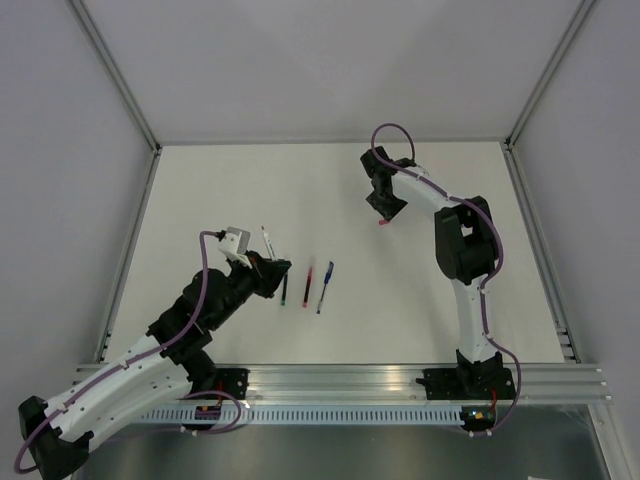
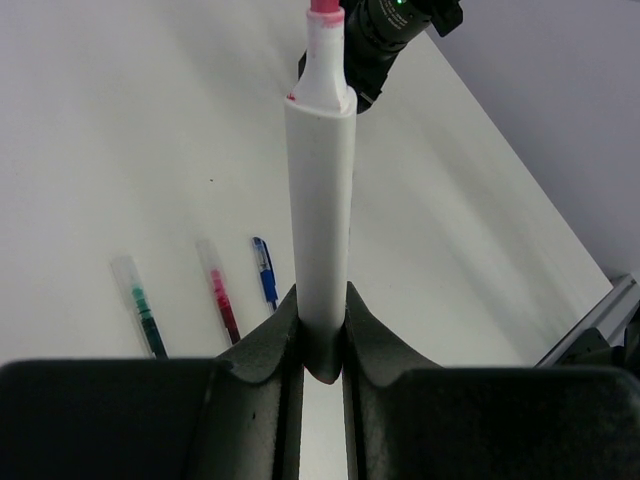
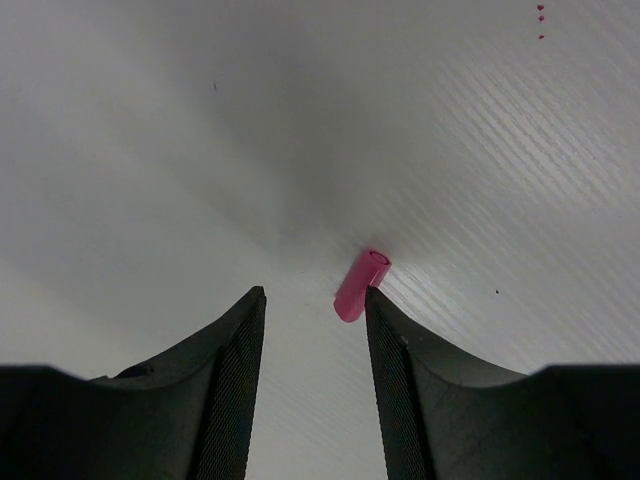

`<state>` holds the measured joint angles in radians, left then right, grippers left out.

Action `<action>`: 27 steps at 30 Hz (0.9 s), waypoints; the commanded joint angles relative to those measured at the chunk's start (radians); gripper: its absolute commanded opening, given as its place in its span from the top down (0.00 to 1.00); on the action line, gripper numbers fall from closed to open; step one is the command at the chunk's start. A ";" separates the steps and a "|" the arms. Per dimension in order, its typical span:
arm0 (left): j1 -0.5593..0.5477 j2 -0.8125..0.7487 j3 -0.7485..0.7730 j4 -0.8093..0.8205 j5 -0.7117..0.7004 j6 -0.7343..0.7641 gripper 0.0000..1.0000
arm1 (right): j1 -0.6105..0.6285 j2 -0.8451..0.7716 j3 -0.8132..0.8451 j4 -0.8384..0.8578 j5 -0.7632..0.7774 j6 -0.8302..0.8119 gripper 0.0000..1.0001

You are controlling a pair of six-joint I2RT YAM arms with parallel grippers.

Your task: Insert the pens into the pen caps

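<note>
**No Legible Lettering on Pens**

No word, number or brand can be read in any view. The white pen [image 2: 320, 250] has a plain barrel, and any print on the three pens [image 2: 222, 300] at its 8 o'clock (left wrist view) is too small to read.

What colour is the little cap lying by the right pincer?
Bright pink. The cap shows best in the right wrist view.

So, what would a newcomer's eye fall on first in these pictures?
First, the white pen with a pink tip, clamped in the left gripper. Next, the small pink cap lying on the table between the open jaws of the right gripper. Three more lie side by side at the table's middle: a green pen, a red pen and a blue pen.
</note>
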<state>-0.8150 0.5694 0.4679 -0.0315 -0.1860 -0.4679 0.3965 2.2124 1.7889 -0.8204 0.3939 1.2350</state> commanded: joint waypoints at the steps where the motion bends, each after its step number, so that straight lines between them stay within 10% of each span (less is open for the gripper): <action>1: -0.003 0.001 0.000 0.001 -0.026 -0.025 0.98 | -0.001 0.006 0.056 -0.055 0.042 0.038 0.49; 27: -0.003 -0.020 0.000 -0.016 -0.056 -0.031 0.98 | -0.015 0.064 0.010 -0.100 0.019 0.040 0.57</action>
<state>-0.8150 0.5625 0.4675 -0.0547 -0.2104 -0.4747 0.3882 2.2566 1.8004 -0.8997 0.4164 1.2568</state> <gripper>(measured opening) 0.212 0.430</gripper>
